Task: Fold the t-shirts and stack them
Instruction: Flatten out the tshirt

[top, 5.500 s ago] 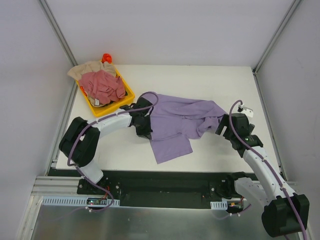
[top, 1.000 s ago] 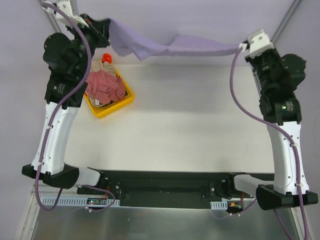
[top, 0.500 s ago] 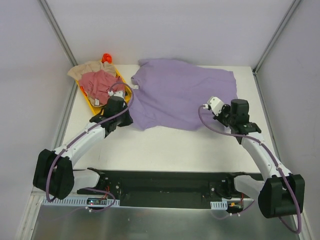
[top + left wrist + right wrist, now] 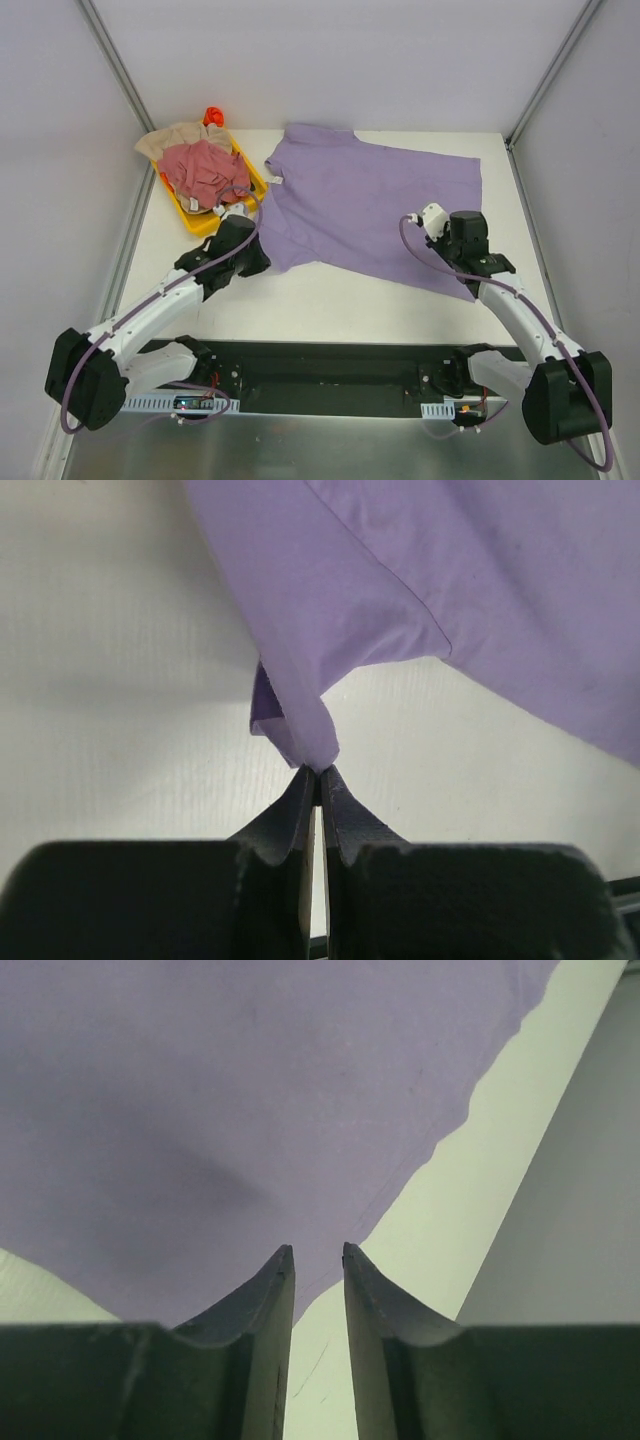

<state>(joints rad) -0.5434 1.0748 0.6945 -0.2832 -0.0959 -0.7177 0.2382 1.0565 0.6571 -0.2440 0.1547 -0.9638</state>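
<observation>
Near middle of the counter [image 4: 340, 295] lies open; lavender t-shirt [image 4: 370, 200] covers the far part, yellow tray [image 4: 203, 224] the far-left corner.

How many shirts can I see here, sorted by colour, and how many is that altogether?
purple shirt: 1
pink-red shirt: 1
beige shirt: 1
Total: 3 shirts

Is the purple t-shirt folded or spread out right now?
Spread out. The purple t-shirt lies opened across the table, collar and sleeve showing, not folded over.
</observation>
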